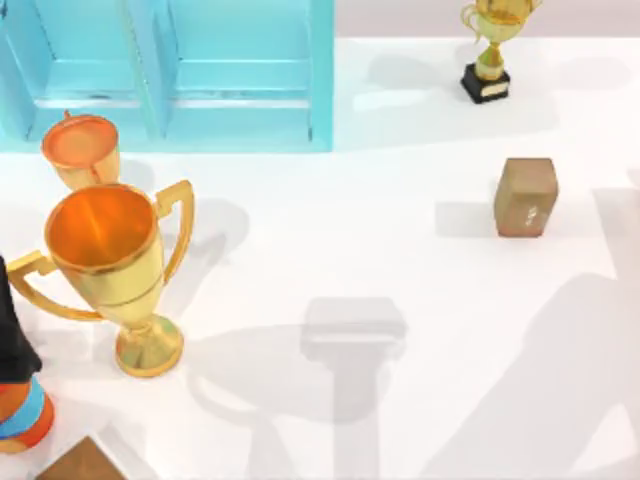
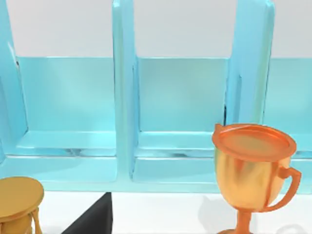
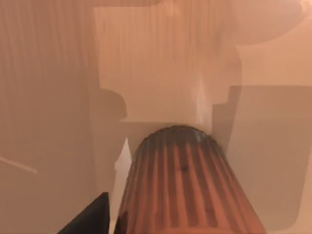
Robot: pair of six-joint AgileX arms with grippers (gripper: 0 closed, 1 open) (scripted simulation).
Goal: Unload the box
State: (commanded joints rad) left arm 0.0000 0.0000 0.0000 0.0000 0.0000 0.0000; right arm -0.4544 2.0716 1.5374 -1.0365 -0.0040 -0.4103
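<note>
Top view: a blue box [image 1: 240,75] with open compartments stands at the back left of the white surface [image 1: 400,260]. In front of it stand a large gold trophy [image 1: 105,270] and, behind that, a small copper cup [image 1: 82,150]. A brown block [image 1: 525,197] lies to the right; a small black-based trophy [image 1: 490,50] stands at the back right.

Left wrist view: the box's compartments [image 2: 180,97], the copper cup [image 2: 253,170]; whether the left pincer is released or clenched cannot be told.

Right wrist view: a ribbed cylinder [image 3: 185,185] close up; the right pincer's state cannot be told.
</note>
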